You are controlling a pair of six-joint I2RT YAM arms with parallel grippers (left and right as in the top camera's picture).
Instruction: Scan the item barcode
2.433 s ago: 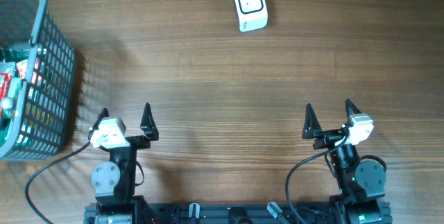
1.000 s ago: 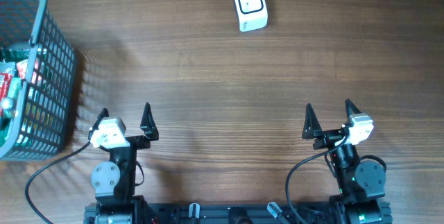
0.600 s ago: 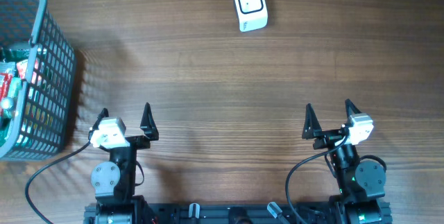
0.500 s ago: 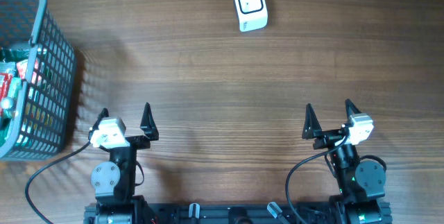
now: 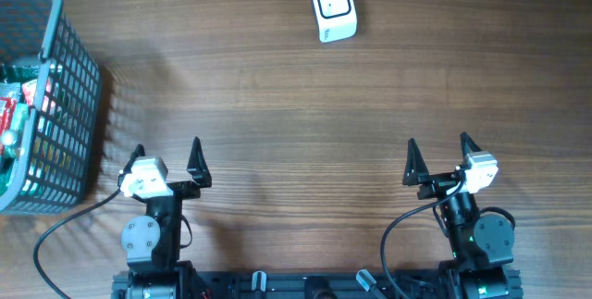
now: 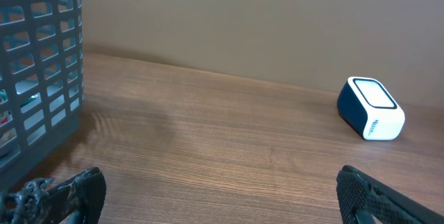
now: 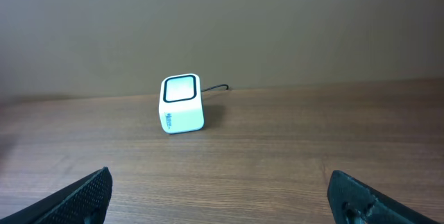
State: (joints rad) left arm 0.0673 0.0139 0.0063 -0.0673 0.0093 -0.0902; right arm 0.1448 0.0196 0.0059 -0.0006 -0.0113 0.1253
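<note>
Evidently nothing has shifted: the jaws of the left arm (image 5: 148, 234) and right arm (image 5: 481, 234) stay wide open and empty at the near edge, and the items (image 5: 11, 114), seemingly packets, lie in the basket (image 5: 69, 105) at left, well apart from the barcode scanner (image 5: 333, 8), so scanning hasn't begun.

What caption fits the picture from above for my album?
Open left gripper and open right gripper face a white boxy barcode scanner across the brown wooden table; grey plastic mesh basket stands left.
</note>
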